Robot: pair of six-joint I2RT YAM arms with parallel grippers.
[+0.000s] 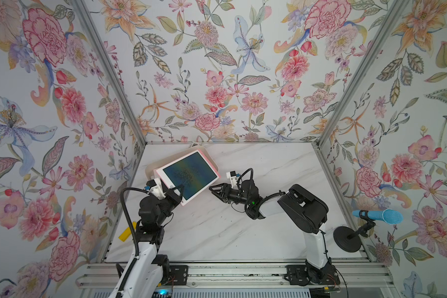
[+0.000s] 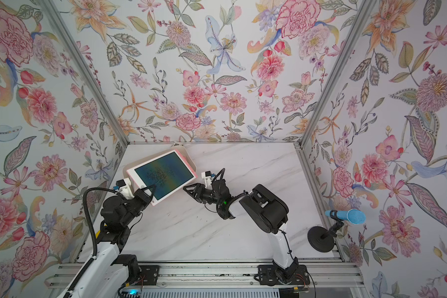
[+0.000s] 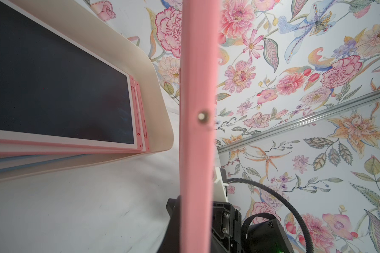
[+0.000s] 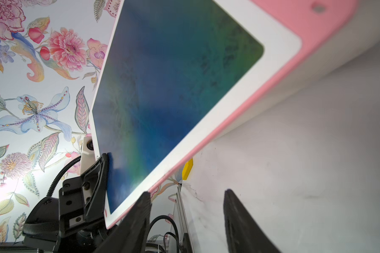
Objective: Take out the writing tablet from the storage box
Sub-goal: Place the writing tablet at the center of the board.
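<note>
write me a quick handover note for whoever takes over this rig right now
Grippers: left gripper is shut on the near corner of the pink writing tablet, holding it tilted above the table. The right gripper is open with nothing between its jaws, close beside the tablet's edge.
Things: storage box is at the far left of the table, with the held tablet's far end over it. Other tablets lie stacked inside.
Done: tablet grasped and lifted.
Left: carry it clear of the box and set it down.

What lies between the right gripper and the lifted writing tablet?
Nothing: in a top view, only bare marble table shows in the short gap between the right gripper and the writing tablet.
</note>
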